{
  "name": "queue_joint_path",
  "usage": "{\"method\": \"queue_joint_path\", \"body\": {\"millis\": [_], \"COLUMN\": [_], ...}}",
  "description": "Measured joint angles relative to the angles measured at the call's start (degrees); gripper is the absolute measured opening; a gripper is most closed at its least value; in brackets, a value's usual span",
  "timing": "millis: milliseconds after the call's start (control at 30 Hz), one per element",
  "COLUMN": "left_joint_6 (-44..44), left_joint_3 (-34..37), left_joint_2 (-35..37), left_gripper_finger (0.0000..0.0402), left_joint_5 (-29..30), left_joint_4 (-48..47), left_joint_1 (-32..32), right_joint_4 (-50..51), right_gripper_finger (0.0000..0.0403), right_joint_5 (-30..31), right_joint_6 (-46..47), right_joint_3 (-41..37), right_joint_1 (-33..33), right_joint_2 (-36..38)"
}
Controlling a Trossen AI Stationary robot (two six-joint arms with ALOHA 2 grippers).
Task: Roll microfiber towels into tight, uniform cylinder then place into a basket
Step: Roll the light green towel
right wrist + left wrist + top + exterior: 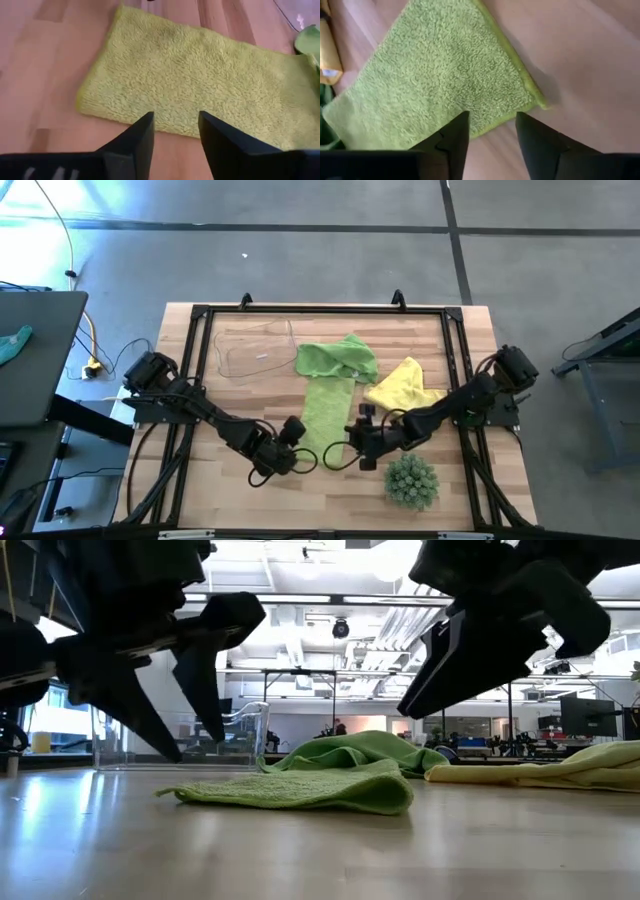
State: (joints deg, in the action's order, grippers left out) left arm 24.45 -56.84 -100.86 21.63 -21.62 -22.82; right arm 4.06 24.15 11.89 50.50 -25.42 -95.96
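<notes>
No towel is rolled yet: a flat lime green towel (pixel 325 412) lies at table centre, both open grippers, left gripper (pixel 297 448) and right gripper (pixel 357 446), at its 6 o'clock edge; the clear basket (pixel 250 348) at 10 o'clock holds nothing.

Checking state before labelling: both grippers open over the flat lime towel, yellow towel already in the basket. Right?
Not quite. The high view shows the yellow towel lying on the table, with the clear basket holding nothing. Left gripper and right gripper are indeed open over the flat lime towel.
</notes>
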Motion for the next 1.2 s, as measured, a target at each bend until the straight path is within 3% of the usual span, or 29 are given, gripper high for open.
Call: {"method": "queue_joint_path", "body": {"millis": [167,333,600,900,1200], "left_joint_6": [3.6,9.4,10.3,10.2,2.0], "left_joint_3": [0.0,-0.1,0.0,-0.2,-0.1], "left_joint_2": [-0.1,-1.1,-2.7,-6.1,-6.3], "left_gripper_finger": [0.0189,0.0194,0.0178,0.0174,0.0137], "left_joint_5": [-1.7,-2.6,-1.8,-4.1,-4.1], "left_joint_4": [0.0,1.3,2.0,5.3,6.0], "left_joint_1": [0.7,0.7,1.1,1.5,1.3], "right_joint_4": [0.5,-0.6,-6.7,-9.3,-7.6], "right_gripper_finger": [0.0195,0.0198,0.0174,0.0166,0.0165], "right_joint_5": [-7.8,-12.0,-10.6,-10.9,-11.3], "right_joint_6": [-5.7,-16.5,-24.3,-24.4,-25.0], "right_joint_3": [0.0,0.0,0.1,1.3,7.0], "right_joint_1": [1.5,0.9,-1.7,-2.0,-2.0], "right_joint_2": [-0.9,-3.1,-5.3,-9.9,-15.5]}}
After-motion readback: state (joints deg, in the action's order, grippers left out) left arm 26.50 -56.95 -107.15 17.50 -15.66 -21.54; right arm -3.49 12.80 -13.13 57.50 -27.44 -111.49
